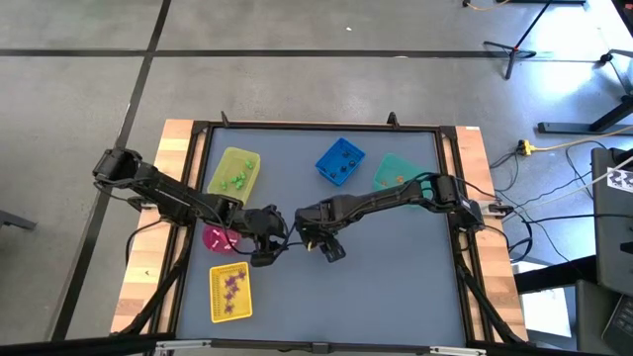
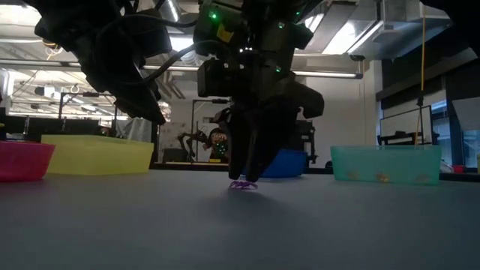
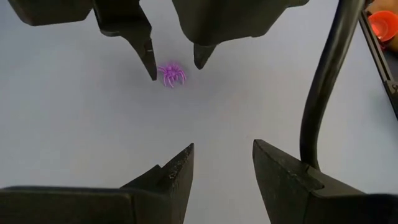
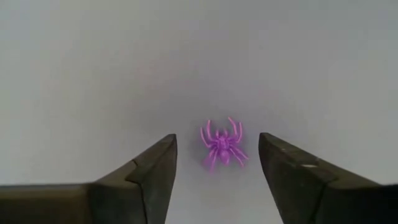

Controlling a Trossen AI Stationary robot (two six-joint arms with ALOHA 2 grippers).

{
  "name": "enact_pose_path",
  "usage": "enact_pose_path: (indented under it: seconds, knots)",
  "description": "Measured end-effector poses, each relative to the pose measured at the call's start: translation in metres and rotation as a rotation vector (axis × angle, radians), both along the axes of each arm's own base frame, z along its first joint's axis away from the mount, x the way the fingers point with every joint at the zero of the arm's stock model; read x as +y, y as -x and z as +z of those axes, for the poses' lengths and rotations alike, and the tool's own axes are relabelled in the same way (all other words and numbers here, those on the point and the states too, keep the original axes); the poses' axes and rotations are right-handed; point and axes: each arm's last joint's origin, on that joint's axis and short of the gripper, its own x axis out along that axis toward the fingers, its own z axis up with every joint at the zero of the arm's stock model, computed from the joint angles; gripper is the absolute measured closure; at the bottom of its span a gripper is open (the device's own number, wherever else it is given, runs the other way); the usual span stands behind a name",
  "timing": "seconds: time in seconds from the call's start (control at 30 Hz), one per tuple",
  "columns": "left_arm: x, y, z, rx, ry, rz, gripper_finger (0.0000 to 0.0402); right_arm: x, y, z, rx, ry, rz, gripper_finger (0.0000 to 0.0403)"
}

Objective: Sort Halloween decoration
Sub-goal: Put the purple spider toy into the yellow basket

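A small purple spider point(image 4: 222, 148) is seen lying flat on the grey table point(image 1: 396, 287), near its middle, between the spread fingers of the right gripper point(image 4: 217, 165), untouched by either. The left gripper point(image 3: 222, 163) is held just beside, its fingers parted and empty. Farther out, a pink bowl point(image 1: 218, 238), two yellow bins point(image 1: 235, 170), a blue bin point(image 1: 339, 161) and a teal bin point(image 1: 396, 171) are arranged.
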Motion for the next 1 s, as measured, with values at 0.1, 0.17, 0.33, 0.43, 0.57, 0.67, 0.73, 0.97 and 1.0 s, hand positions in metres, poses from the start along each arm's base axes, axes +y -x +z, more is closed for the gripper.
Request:
enact_pose_path:
  seconds: [0.1,0.17,0.33,0.43,0.57,0.67,0.73,0.97,1.0]
  knots:
    - [0.000,0.000,0.000,0.000,0.000,0.000,0.0250,0.000,0.000,-0.001,0.002,0.000,0.000,0.0186]
    - [0.000,0.000,0.000,0.003,0.003,-0.004,0.0250,0.000,-0.001,-0.005,0.010,0.000,0.000,0.0192]
    - [-0.002,0.002,0.000,0.022,0.047,-0.057,0.0250,0.000,-0.001,-0.010,0.031,0.002,0.000,0.0203]
    - [-0.002,0.006,0.002,0.041,0.045,-0.064,0.0250,0.000,0.000,-0.010,0.032,0.002,0.000,0.0204]
    - [0.001,0.017,0.012,0.048,0.004,-0.026,0.0250,0.000,0.000,-0.010,0.032,0.002,0.000,0.0204]
    - [0.005,0.028,0.025,0.035,-0.036,0.005,0.0250,0.000,0.000,-0.010,0.032,0.002,0.000,0.0204]
    - [0.008,0.038,0.033,0.029,-0.052,0.024,0.0250,0.000,0.000,-0.010,0.032,0.003,0.003,0.0206]
    - [0.017,0.075,0.060,-0.021,-0.110,0.088,0.0250,0.000,-0.001,-0.011,0.031,0.003,0.003,0.0206]
    - [0.018,0.079,0.063,-0.038,-0.119,0.099,0.0250,0.000,-0.001,-0.010,0.031,0.003,0.003,0.0206]
